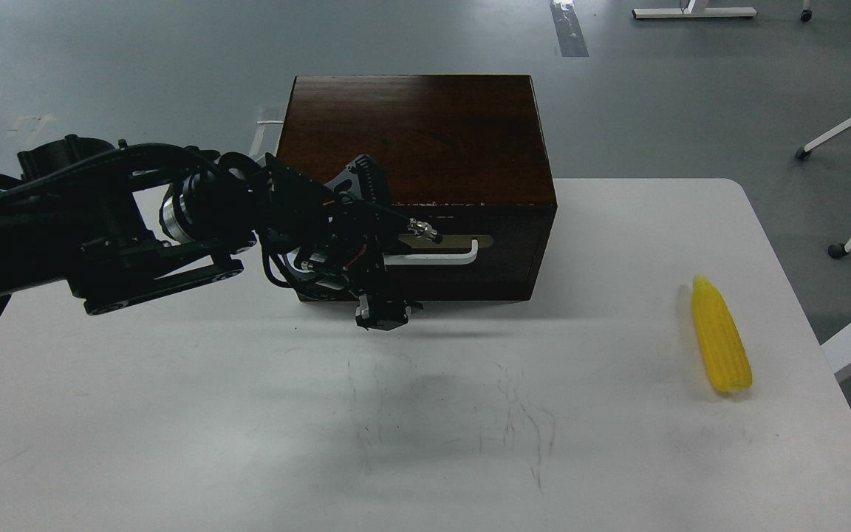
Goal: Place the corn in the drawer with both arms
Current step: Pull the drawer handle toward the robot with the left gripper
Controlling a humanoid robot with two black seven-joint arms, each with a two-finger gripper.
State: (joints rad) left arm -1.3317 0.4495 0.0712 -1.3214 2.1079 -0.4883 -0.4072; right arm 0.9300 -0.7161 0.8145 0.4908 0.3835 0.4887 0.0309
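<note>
While left arm (174,222) reaches across drawer (462,247) front, left gripper (381,314) grip unclear; corn (721,343) at 3 o'clock on white table (248,443), grey floor (137,66).

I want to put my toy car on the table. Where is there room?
Plenty of bare table along the near edge, in front of the box, and between the box and the corn. It is crowded at the drawer front, where the left arm's pincer hangs just below the white handle.
</note>
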